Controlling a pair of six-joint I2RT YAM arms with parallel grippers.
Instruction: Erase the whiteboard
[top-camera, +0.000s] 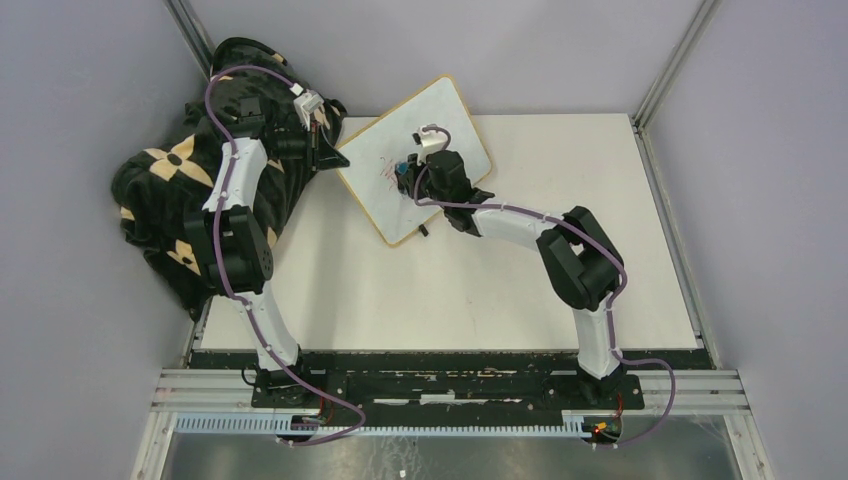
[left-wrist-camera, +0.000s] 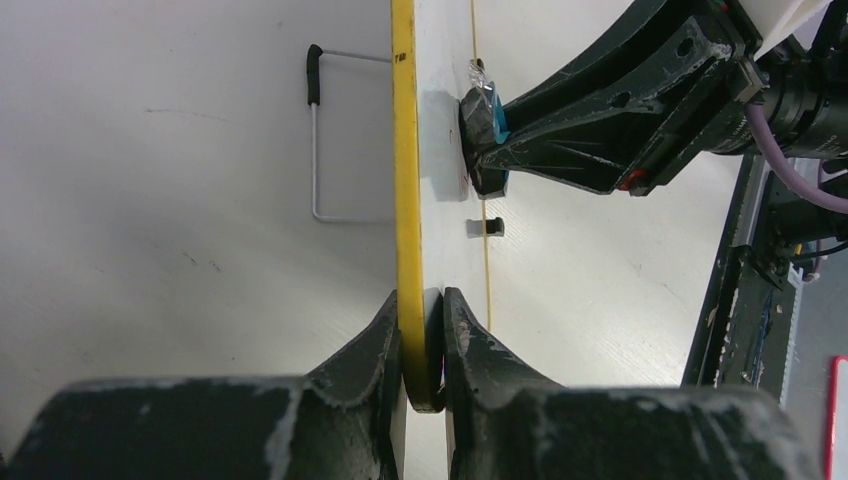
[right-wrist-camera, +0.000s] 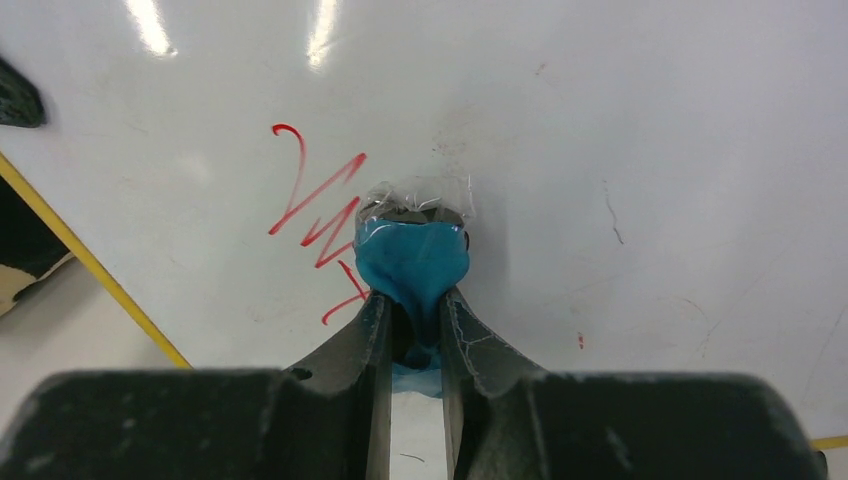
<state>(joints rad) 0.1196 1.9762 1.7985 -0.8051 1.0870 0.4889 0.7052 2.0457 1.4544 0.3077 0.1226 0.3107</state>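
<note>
A small whiteboard (top-camera: 445, 110) with rounded corners sits at the far middle of a white table (top-camera: 560, 160), turned diagonally. It seems to be lifted at an angle rather than lying flat.

The left gripper (left-wrist-camera: 422, 300) is clamped on the board's near-left edge, its two dark fingers pinching the thin frame (left-wrist-camera: 405, 150). The frame looks tan from above and yellow up close. The right gripper (right-wrist-camera: 415, 310) is shut on a small blue eraser (right-wrist-camera: 412, 255), a soft, lumpy pad with crinkled clear film over its tip. The tip presses against the board's face near its middle.

The erasing looks barely under way. A red zigzag scribble (right-wrist-camera: 320, 205) lies on the board just left of the eraser, touching its edge, and it is unwiped. A tiny red speck and a few faint grey scuffs show to the right of the eraser. The rest of the glossy surface is clean and reflects the ceiling lights.

Behind the board is a thin grey wire loop (left-wrist-camera: 316, 150) with a black tip, probably its stand. A small black foot (left-wrist-camera: 486, 227) shows on the front. Left of the board, partly on the table, lies a crumpled black cloth with tan diamond patterns (top-camera: 170, 180).
</note>
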